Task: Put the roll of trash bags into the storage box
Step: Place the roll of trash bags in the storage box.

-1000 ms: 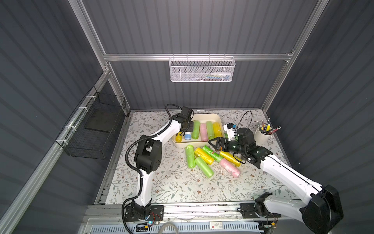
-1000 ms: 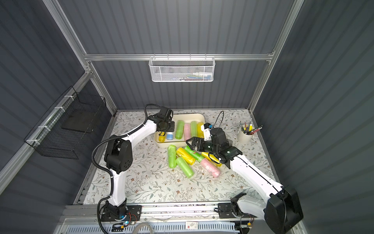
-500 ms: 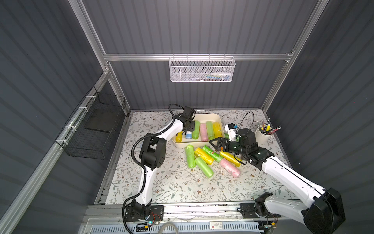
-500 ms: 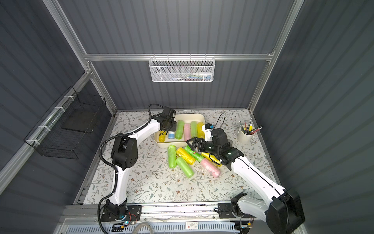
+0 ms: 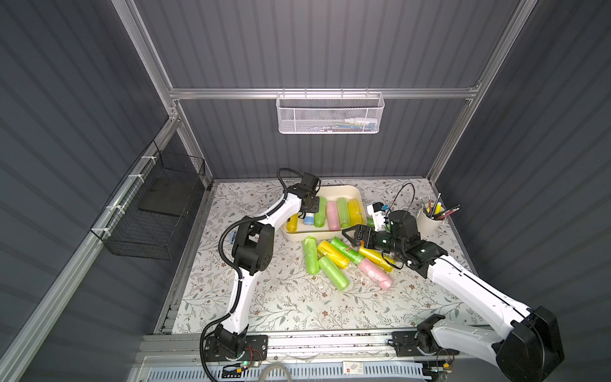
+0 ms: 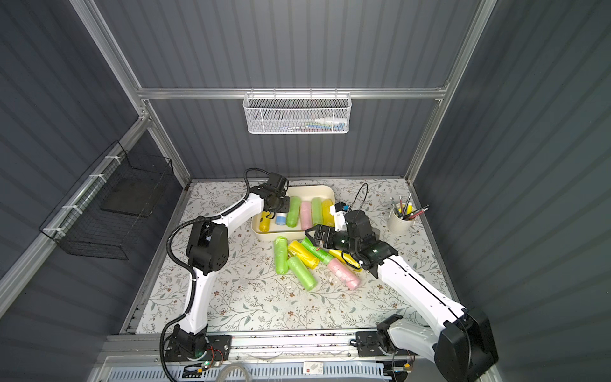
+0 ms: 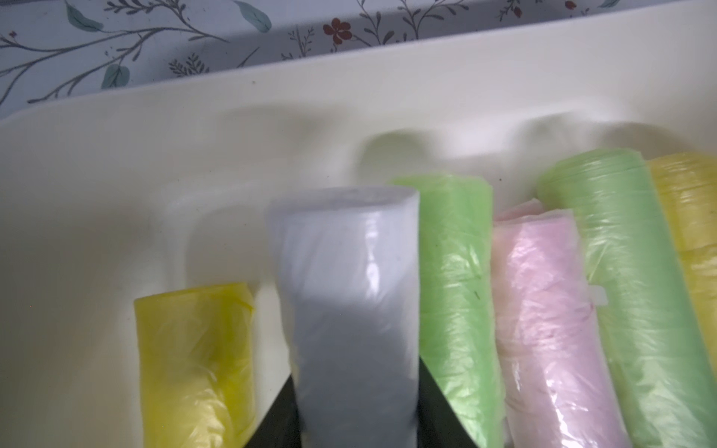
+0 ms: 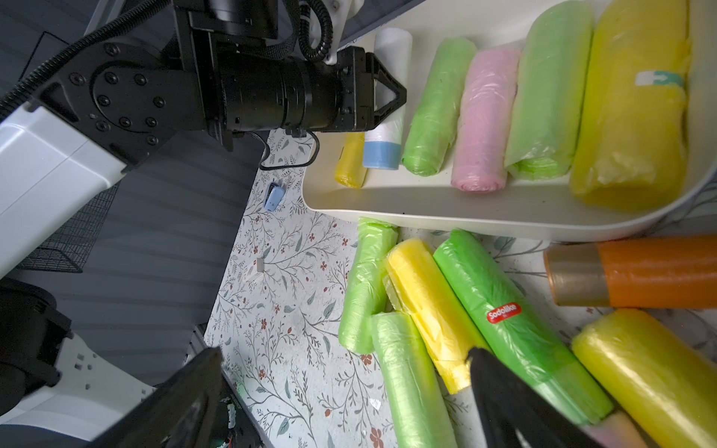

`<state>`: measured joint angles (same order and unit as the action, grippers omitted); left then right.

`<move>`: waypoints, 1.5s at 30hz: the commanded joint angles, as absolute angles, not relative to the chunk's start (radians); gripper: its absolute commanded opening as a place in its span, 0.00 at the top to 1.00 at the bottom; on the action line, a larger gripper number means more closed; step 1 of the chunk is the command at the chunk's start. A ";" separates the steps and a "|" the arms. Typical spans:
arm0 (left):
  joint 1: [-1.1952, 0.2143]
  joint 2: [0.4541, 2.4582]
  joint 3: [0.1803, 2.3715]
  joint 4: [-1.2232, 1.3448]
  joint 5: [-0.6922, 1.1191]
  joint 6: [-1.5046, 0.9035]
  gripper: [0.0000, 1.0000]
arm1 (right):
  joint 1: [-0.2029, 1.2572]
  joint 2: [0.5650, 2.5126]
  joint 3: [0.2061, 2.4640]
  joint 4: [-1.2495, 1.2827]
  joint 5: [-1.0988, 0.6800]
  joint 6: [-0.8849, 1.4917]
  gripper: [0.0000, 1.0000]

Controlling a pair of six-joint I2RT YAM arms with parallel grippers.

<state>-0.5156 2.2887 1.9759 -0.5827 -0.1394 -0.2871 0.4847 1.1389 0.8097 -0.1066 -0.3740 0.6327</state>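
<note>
The storage box (image 5: 356,192) (image 6: 274,236) is a cream tub at the back of the table. It holds a short yellow roll (image 5: 291,222), two green rolls, a pink roll (image 5: 332,215) and a wide yellow roll. My left gripper (image 5: 312,208) (image 7: 355,388) reaches into it, shut on a white roll of trash bags (image 7: 349,271) (image 8: 388,143) with a blue end. That roll sits between the short yellow roll and a green roll. My right gripper (image 5: 352,233) (image 8: 345,353) stands open well above loose rolls lying in front of the box.
Several green, yellow and pink rolls (image 5: 330,261) lie heaped before the box, with an orange roll (image 8: 640,271) beside them. A pen cup (image 5: 429,218) stands at the right. A white mesh basket (image 5: 330,114) hangs on the back wall and a black wire basket (image 5: 155,211) on the left wall.
My left arm has swung a little to the right, carrying the white roll further over the box. The right gripper has hardly moved and stays open.
</note>
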 commanded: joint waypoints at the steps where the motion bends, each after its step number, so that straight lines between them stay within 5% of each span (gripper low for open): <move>1: -0.518 2.328 2.022 -0.598 -0.153 -0.265 0.61 | 0.480 1.153 0.804 -0.116 -0.371 0.645 0.01; 20: -0.518 2.452 2.134 -0.645 -0.148 -0.254 0.58 | 0.476 1.190 0.827 -0.135 -0.363 0.653 0.01; 45: -0.518 2.158 1.917 -0.515 -0.134 -0.242 0.15 | 0.474 1.183 0.845 -0.239 -0.238 0.617 0.01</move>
